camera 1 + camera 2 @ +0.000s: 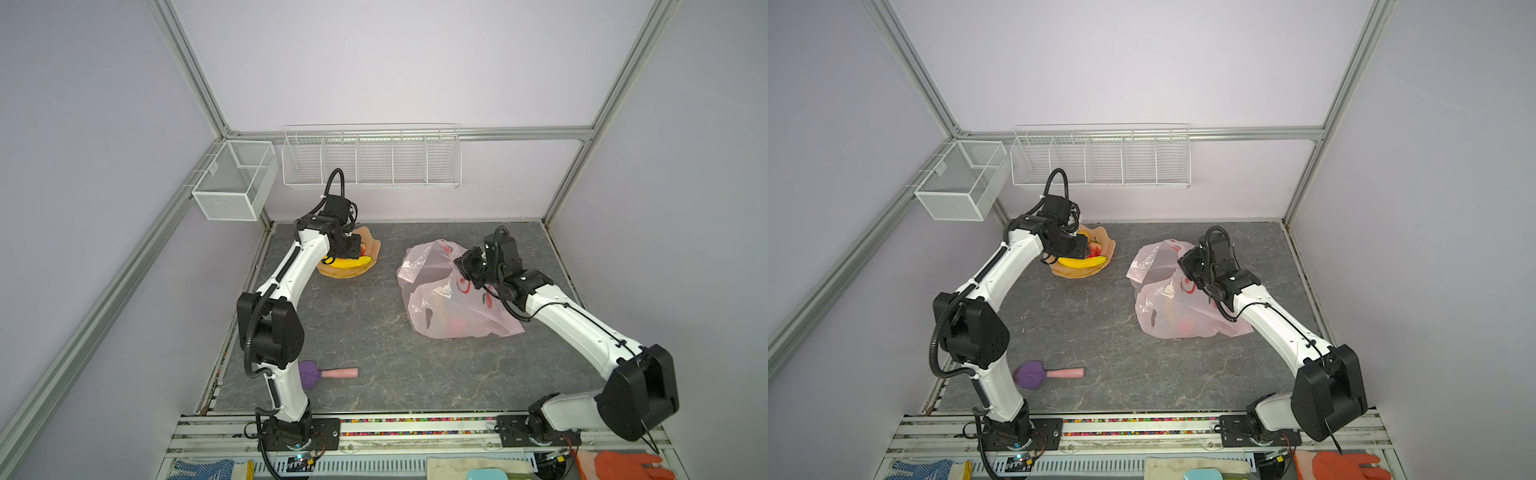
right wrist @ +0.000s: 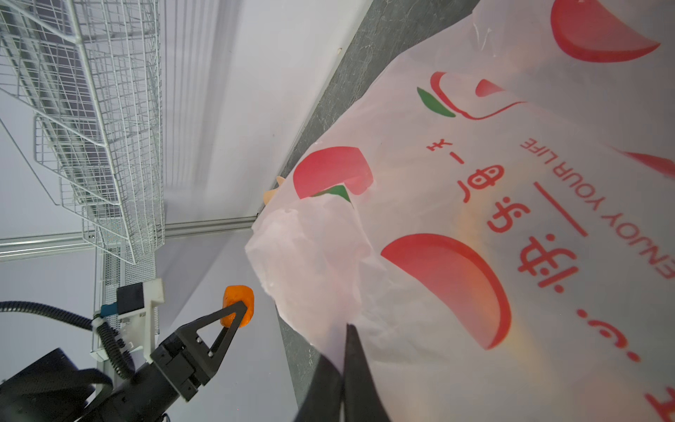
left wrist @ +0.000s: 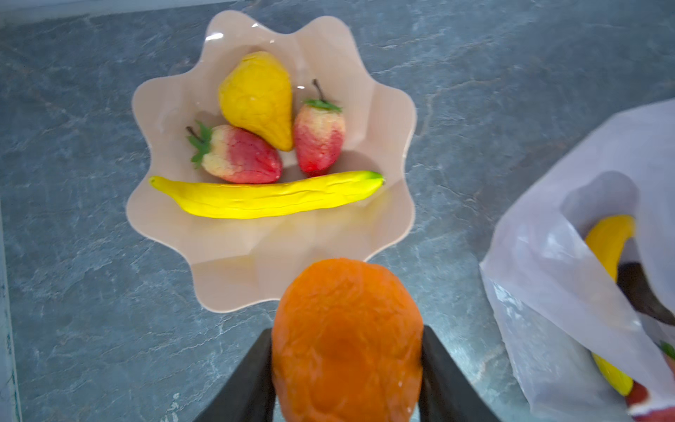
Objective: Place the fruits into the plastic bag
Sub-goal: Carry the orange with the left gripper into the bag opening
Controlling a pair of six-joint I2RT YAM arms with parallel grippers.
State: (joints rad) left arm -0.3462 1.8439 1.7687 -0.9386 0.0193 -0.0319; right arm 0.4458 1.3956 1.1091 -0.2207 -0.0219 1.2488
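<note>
The grey marbled tabletop carries three things. The peach scalloped bowl sits below and just beyond the fingers of the left gripper, the plastic bag lies against the fingers of the right gripper, and the purple-headed utensil lies well apart from both.

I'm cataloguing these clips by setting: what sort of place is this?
Probably a robot test cell: aluminium frame, left arm and right arm bolted to a front rail, toy fruits in a bowl.

White arm links carry black joints, ribbed black cables and triangular fingers.
</note>
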